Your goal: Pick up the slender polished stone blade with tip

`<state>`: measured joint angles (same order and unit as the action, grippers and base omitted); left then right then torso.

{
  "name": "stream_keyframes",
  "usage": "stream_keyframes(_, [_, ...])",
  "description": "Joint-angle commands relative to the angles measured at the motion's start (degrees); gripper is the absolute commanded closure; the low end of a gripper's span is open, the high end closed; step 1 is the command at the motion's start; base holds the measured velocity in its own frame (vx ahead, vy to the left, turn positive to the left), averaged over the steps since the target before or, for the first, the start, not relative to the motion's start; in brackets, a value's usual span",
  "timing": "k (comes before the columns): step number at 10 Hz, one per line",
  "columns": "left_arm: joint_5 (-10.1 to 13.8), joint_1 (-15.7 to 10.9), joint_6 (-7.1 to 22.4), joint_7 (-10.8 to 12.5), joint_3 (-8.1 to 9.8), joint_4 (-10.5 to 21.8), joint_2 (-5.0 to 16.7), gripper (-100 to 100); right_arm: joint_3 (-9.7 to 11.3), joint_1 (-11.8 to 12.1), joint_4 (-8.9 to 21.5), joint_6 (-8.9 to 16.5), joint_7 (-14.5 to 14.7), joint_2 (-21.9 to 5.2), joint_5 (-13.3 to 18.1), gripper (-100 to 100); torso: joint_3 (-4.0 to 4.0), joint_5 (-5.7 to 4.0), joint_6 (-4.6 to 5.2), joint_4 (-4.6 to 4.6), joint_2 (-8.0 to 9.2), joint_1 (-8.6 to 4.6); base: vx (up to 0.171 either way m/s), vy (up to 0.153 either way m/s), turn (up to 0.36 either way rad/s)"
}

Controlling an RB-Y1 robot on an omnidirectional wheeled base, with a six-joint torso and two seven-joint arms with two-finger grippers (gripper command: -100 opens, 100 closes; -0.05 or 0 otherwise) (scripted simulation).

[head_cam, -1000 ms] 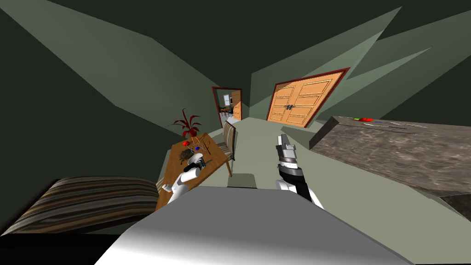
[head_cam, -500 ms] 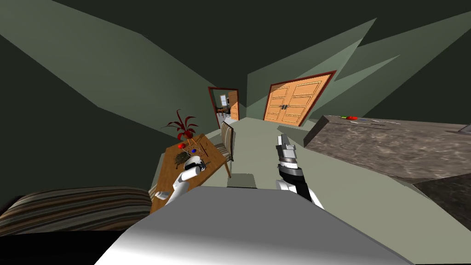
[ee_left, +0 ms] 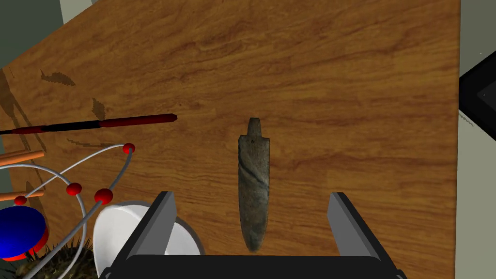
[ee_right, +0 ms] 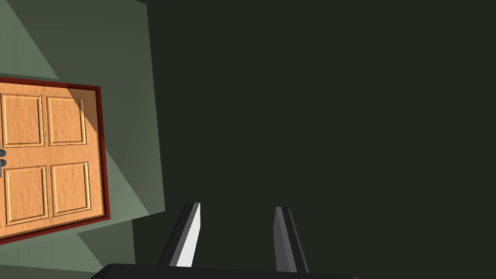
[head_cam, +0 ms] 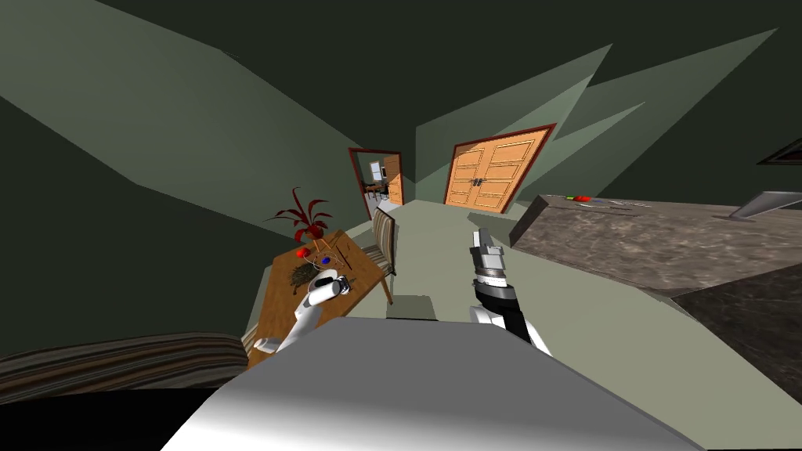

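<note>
Wood table bears blade, thin, stiff, probably slick and brittle; left gripper released, straddling it; pinch mid-body edges; right gripper idle.

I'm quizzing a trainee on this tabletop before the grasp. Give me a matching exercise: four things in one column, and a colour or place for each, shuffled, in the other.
Things
1. stone blade
2. stick
3. round thing by the beaded wire
4. table

Colour or place
a. brown wood grain
b. blue
c. grey-green, lying between the fingers of the open left gripper
d. red and black, lying off to the blade's side

Pairs: 1-c; 2-d; 3-b; 4-a
</note>
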<state>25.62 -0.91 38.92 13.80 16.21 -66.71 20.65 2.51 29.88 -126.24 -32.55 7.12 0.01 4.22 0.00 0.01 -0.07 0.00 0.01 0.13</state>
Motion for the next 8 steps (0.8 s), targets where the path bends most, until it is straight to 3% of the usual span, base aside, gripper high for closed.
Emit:
stream_keyframes(1, [0.63,-1.35,2.82,0.94,0.28,2.36,0.53,-100,0.0,0.0,0.0,0.0,0.0,0.0,0.0,0,0.0,0.0,0.0,0.0,0.0,0.0,0.017,0.038,-0.094])
stream_keyframes(2, [0.63,-1.35,2.82,0.94,0.28,2.36,0.53,-100,0.0,0.0,0.0,0.0,0.0,0.0,0.0,0,-0.01,0.0,0.02,0.0,-0.02,0.02,0.013,0.04,-0.077])
stream_keyframes(8, [3.75,-6.44,12.02,3.6,1.08,12.15,2.84,-100,0.0,0.0,0.0,0.0,0.0,0.0,0.0,0,0.0,0.02,0.0,0.0,0.0,0.1,0.013,0.068,-0.121])
